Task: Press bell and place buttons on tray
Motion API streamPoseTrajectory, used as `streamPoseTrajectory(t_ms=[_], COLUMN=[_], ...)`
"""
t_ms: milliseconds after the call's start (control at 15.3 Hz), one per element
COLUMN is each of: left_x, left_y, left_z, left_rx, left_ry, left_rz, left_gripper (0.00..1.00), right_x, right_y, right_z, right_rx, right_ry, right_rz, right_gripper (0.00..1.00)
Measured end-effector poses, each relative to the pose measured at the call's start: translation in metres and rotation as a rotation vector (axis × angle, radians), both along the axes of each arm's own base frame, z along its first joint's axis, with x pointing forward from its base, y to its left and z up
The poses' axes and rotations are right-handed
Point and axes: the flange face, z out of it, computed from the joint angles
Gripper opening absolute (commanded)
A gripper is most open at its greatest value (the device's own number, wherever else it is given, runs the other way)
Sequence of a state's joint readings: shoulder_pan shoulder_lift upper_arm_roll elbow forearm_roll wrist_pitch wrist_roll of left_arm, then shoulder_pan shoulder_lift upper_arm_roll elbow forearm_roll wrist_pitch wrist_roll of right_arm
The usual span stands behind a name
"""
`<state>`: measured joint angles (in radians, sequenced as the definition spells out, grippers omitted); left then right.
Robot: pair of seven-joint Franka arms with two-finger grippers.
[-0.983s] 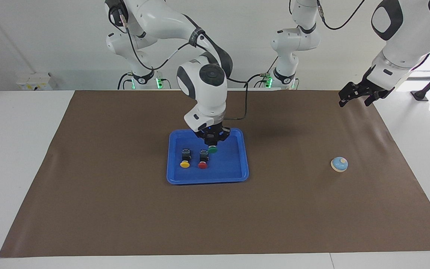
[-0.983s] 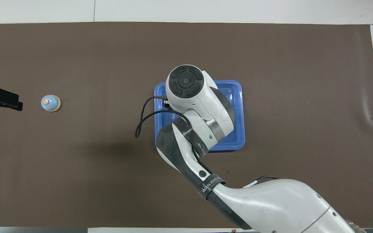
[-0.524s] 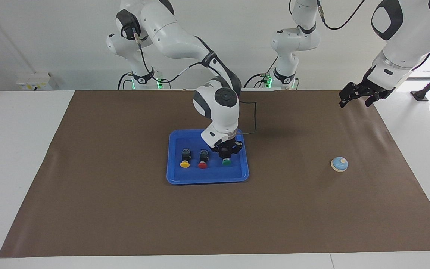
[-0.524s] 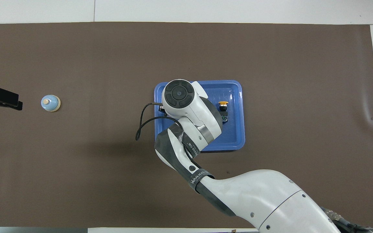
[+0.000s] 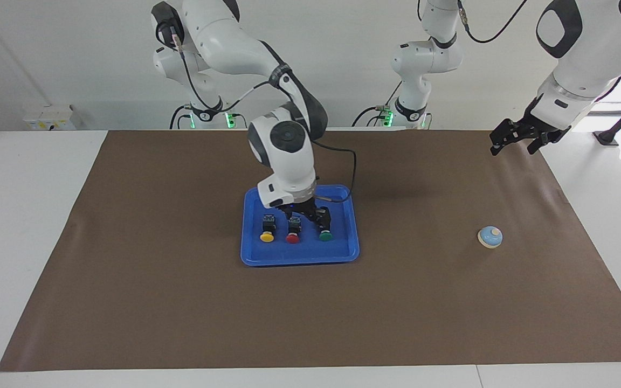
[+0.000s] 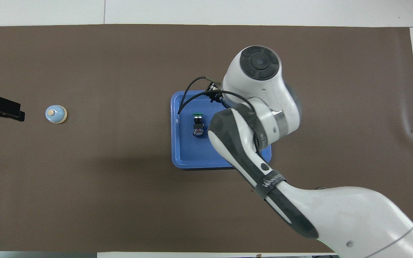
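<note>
The blue tray point(image 5: 299, 254) lies mid-table with all three buttons lying on it in a row: yellow point(image 5: 267, 236), red point(image 5: 292, 237) and green point(image 5: 325, 235). My right gripper point(image 5: 306, 216) hangs open just above the tray, over the red and green buttons, holding nothing. In the overhead view the green button point(image 6: 198, 123) lies free on the tray point(image 6: 180, 150), while the right arm hides the other two buttons and its own gripper. The light blue bell point(image 5: 490, 236) point(image 6: 55, 114) sits toward the left arm's end. My left gripper point(image 5: 512, 144) point(image 6: 2, 109) waits open in the air beside the bell.
A brown mat point(image 5: 181, 302) covers most of the white table point(image 5: 25, 215). The right arm's cable point(image 5: 351, 167) loops above the tray.
My right gripper carried the green button down onto the tray beside the red one, let it go and opened. It then swung toward the right arm's end. The left arm stayed put.
</note>
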<state>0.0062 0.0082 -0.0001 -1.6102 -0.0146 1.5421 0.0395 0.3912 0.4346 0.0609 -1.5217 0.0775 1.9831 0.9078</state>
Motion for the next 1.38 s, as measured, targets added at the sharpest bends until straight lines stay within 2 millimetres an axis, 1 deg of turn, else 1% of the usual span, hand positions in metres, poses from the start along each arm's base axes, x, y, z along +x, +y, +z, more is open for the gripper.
streamPoseTrajectory(t_ms=[66,197,328,459,590,655,721,852,983,1049,1180,1376], left_x=[0.0,0.001,0.001,0.001,0.001,0.001,0.001,0.001,0.001,0.001,0.001,0.001], left_y=[0.0,0.0,0.0,0.0,0.0,0.0,0.0,0.0,0.0,0.0,0.0,0.0], left_z=[0.0,0.001,0.001,0.001,0.001,0.001,0.001,0.001,0.001,0.001,0.001,0.001], left_rx=[0.0,0.0,0.0,0.0,0.0,0.0,0.0,0.0,0.0,0.0,0.0,0.0], left_ry=[-0.003,-0.007,-0.009,-0.009,-0.009,-0.009,-0.009,-0.009,-0.009,-0.009,-0.009,-0.009], left_rz=[0.0,0.0,0.0,0.0,0.0,0.0,0.0,0.0,0.0,0.0,0.0,0.0], left_gripper=[1.0,1.0,1.0,1.0,1.0,1.0,1.0,1.0,1.0,1.0,1.0,1.0], right_x=[0.002,-0.001,-0.006,-0.011,-0.02,-0.027,-0.035,-0.056,-0.076,-0.083,-0.089,-0.087], right_y=[-0.029,-0.083,-0.139,-0.191,-0.235,-0.253,-0.267,-0.287,-0.296,-0.298,-0.297,-0.293], right_z=[0.022,0.059,0.087,0.107,0.126,0.138,0.15,0.178,0.204,0.213,0.22,0.216], right_rx=[-0.002,-0.008,-0.004,0.01,0.026,0.032,0.036,0.039,0.033,0.024,-0.003,-0.056], right_ry=[0.013,0.048,0.077,0.093,0.103,0.106,0.109,0.112,0.106,0.1,0.098,0.103], right_rz=[0.044,0.161,0.297,0.403,0.468,0.486,0.496,0.496,0.491,0.493,0.498,0.515], right_gripper=[1.0,1.0,1.0,1.0,1.0,1.0,1.0,1.0,1.0,1.0,1.0,1.0])
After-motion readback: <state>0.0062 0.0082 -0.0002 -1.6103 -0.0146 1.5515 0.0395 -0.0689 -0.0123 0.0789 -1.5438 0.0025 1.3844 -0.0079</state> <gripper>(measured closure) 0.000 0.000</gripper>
